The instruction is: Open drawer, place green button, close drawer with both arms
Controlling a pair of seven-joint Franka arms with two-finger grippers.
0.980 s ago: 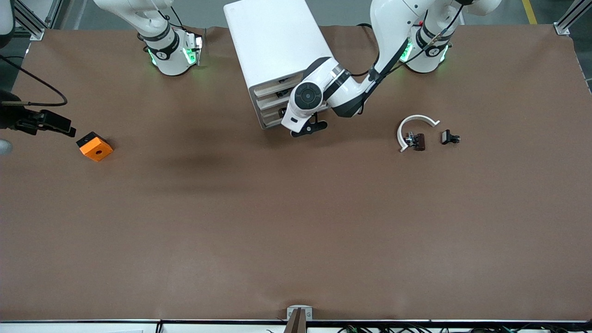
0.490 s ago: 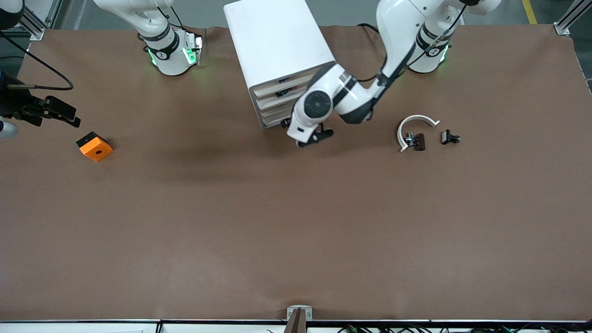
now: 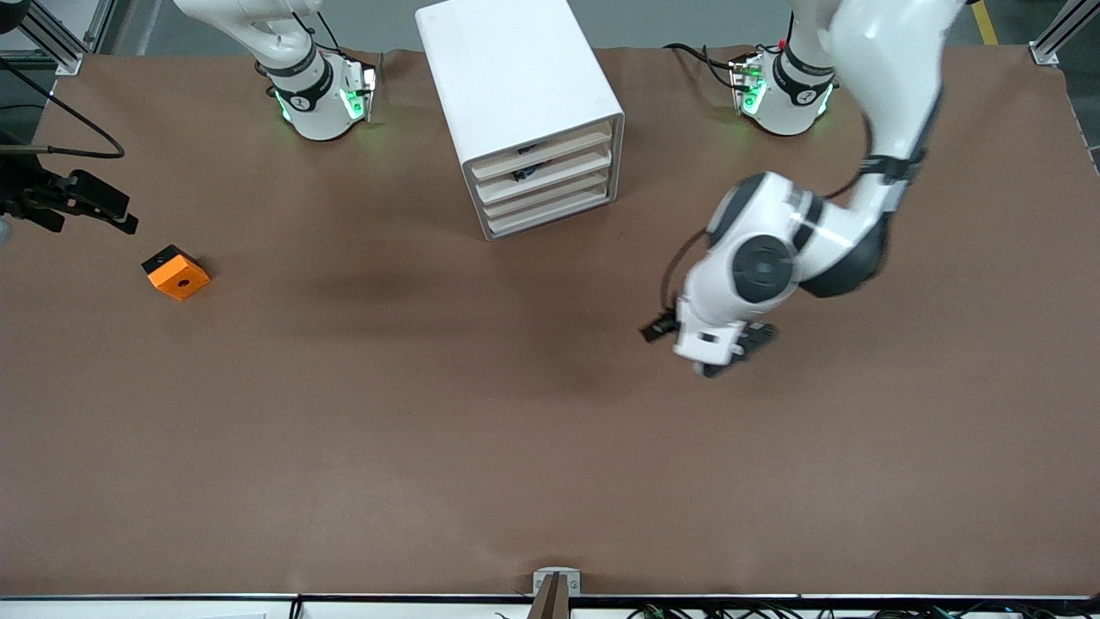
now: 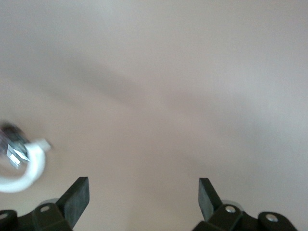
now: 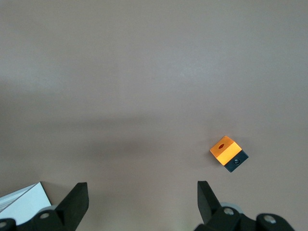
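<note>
The white cabinet (image 3: 516, 77) stands between the arm bases, and its three cream drawer fronts (image 3: 550, 185) all look shut. The button does not show in any view. My left gripper (image 3: 735, 348) hangs over bare table, nearer the front camera than the cabinet and toward the left arm's end. Its fingers are open and empty in the left wrist view (image 4: 143, 192). My right gripper (image 3: 120, 222) is at the right arm's end of the table, above and beside the orange block (image 3: 175, 272). It is open and empty (image 5: 142, 195).
The orange block with a black base also shows in the right wrist view (image 5: 228, 153). A white curved ring (image 4: 21, 175) with a small metal-and-dark part (image 4: 12, 144) beside it shows in the left wrist view. The left arm hides them in the front view.
The left arm has swung away from the cabinet's drawer fronts toward its own end of the table and nearer the front camera. It now covers the white ring. The right gripper barely shifted.
</note>
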